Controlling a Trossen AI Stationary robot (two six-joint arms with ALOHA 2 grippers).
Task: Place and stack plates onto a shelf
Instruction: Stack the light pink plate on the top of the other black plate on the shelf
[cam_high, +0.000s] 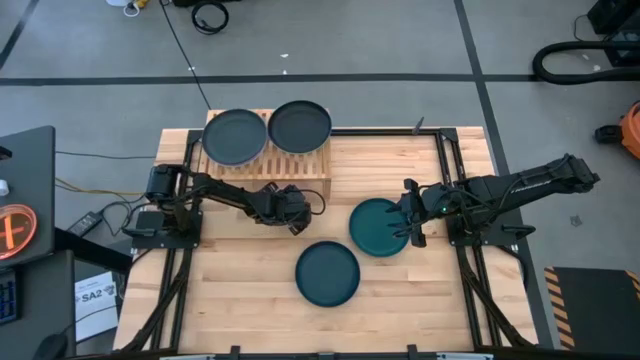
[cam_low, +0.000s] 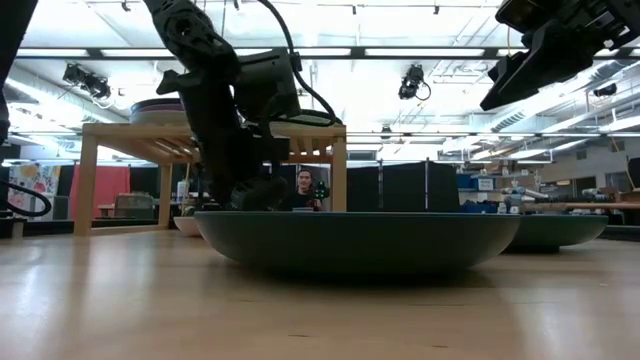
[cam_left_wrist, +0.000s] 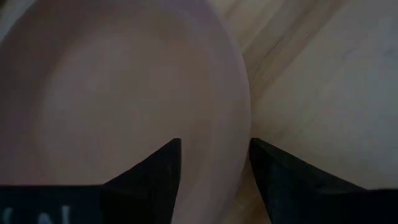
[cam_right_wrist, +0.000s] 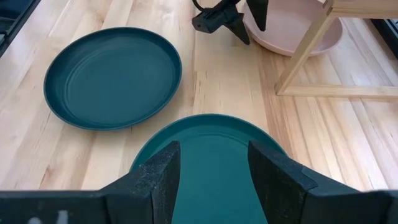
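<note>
The shelf (cam_high: 290, 168) stands at the table's far side with two dark plates (cam_high: 235, 136) (cam_high: 300, 126) side by side on its slatted top. A pink plate (cam_right_wrist: 298, 30) lies on the table under the shelf. My left gripper (cam_left_wrist: 214, 180) is open at that plate's near edge, one finger over its bowl and one outside its rim. A dark teal plate (cam_high: 327, 273) and a green-teal plate (cam_high: 375, 228) lie flat on the table. My right gripper (cam_right_wrist: 214, 180) hovers open above the green-teal plate, holding nothing. My left gripper comes slanting down from the table's left, and its fingers (cam_left_wrist: 155, 177) stand astride the pink plate's rim (cam_left_wrist: 217, 155). Whether they touch the rim I cannot tell. The plate lies flat on the table under the shelf.
The shelf's wooden leg (cam_right_wrist: 308, 53) and low rail stand close beside the pink plate. Black frame rails (cam_high: 450, 160) run along the table's right side and far side. Bare wood lies at the near left of the table.
</note>
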